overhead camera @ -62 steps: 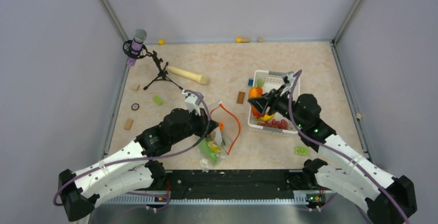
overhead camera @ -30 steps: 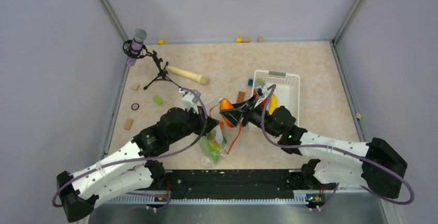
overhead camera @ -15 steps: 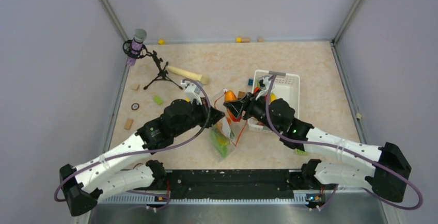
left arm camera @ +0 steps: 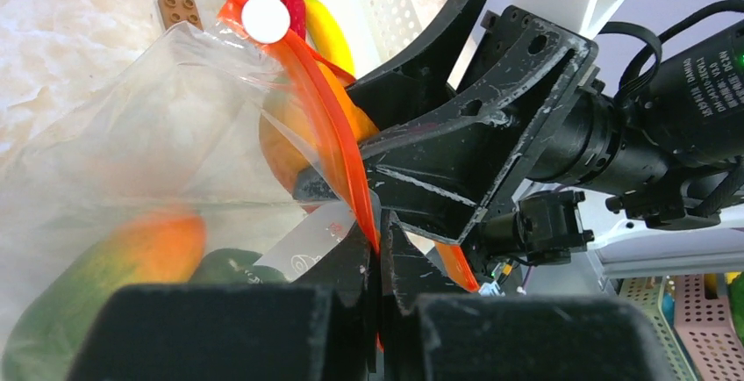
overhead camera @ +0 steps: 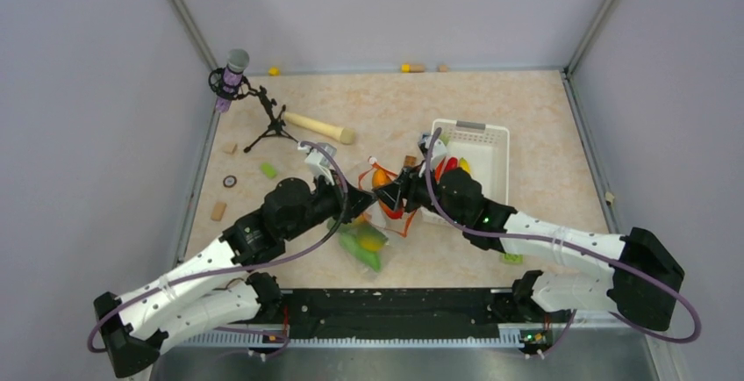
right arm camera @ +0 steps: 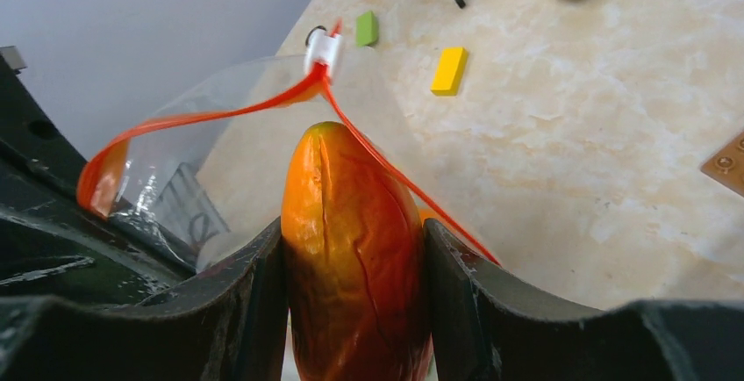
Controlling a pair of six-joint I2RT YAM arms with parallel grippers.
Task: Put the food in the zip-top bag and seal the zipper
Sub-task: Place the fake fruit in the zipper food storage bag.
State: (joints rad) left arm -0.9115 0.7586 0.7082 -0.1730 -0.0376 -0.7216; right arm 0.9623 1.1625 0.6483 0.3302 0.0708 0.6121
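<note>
Your L hand [left arm camera: 379,254] is clenched on the zipper [left arm camera: 326,135], holding the mouth of the zip-top bag [left arm camera: 132,144] open well above the worktop [overhead camera: 386,109]. Your R hand [right arm camera: 354,262] grips an orange-red fruit [right arm camera: 351,205] w/ its tip right at that mouth (green and orange pieces [left arm camera: 132,254] already lie inside). Banana [left arm camera: 329,34] and a red piece [left arm camera: 296,12] sit in the white basket [overhead camera: 493,146].
</note>
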